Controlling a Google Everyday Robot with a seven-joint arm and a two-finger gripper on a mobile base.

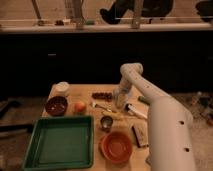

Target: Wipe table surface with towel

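Note:
The light tan table surface (75, 95) carries several items. My white arm reaches from the lower right, bends at the back of the table, and points down. My gripper (120, 101) hangs low over the table's back middle, just right of a dark flat item (102, 95). It seems to be at or very near the surface. I cannot make out the pale grey-blue towel; it may be hidden under the gripper.
A green tray (62, 142) fills the front left. An orange bowl (116, 146), a metal cup (106, 122) and a dark block (139, 135) stand in front. A dark red bowl (56, 105), an orange fruit (79, 106) and a white cup (62, 88) are on the left. A white utensil (136, 110) lies right of the gripper.

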